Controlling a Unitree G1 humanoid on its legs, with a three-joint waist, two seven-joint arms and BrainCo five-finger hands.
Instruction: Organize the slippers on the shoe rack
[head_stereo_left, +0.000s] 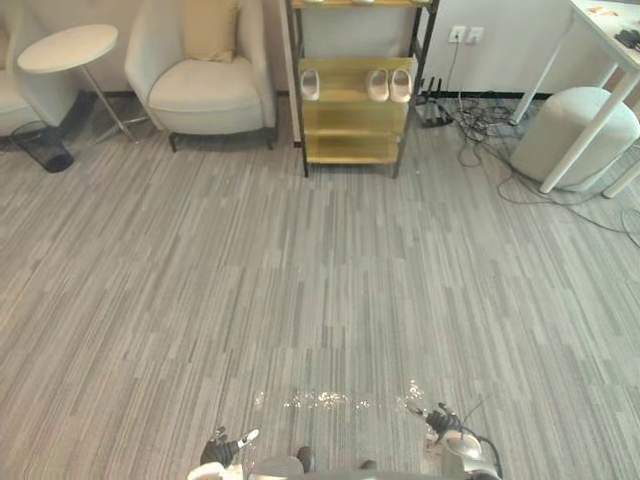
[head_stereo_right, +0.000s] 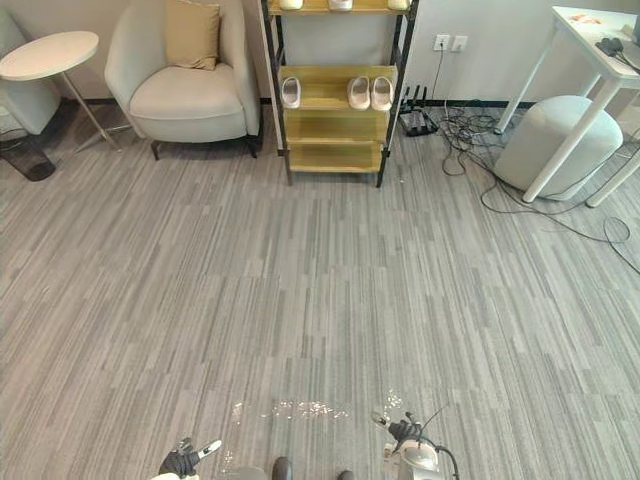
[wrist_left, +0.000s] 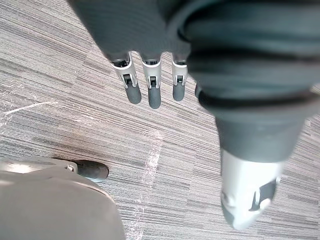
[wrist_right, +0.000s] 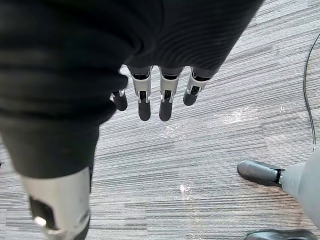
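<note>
The wooden shoe rack (head_stereo_left: 355, 148) with a black frame stands against the far wall. On its middle shelf, a single white slipper (head_stereo_left: 310, 84) lies at the left and a white pair (head_stereo_left: 389, 85) at the right. More pale slippers (head_stereo_right: 340, 4) sit on the top shelf. My left hand (head_stereo_left: 225, 447) and right hand (head_stereo_left: 445, 422) hang low at the near edge, far from the rack. In the wrist views, the left hand's fingers (wrist_left: 152, 90) and the right hand's fingers (wrist_right: 166, 100) are straight over the grey floor and hold nothing.
A cream armchair (head_stereo_left: 205, 80) stands left of the rack, with a round white side table (head_stereo_left: 68, 47) and a black bin (head_stereo_left: 40, 148) further left. At the right are a grey pouf (head_stereo_left: 575, 135), a white desk (head_stereo_left: 600, 40) and loose cables (head_stereo_left: 480, 125).
</note>
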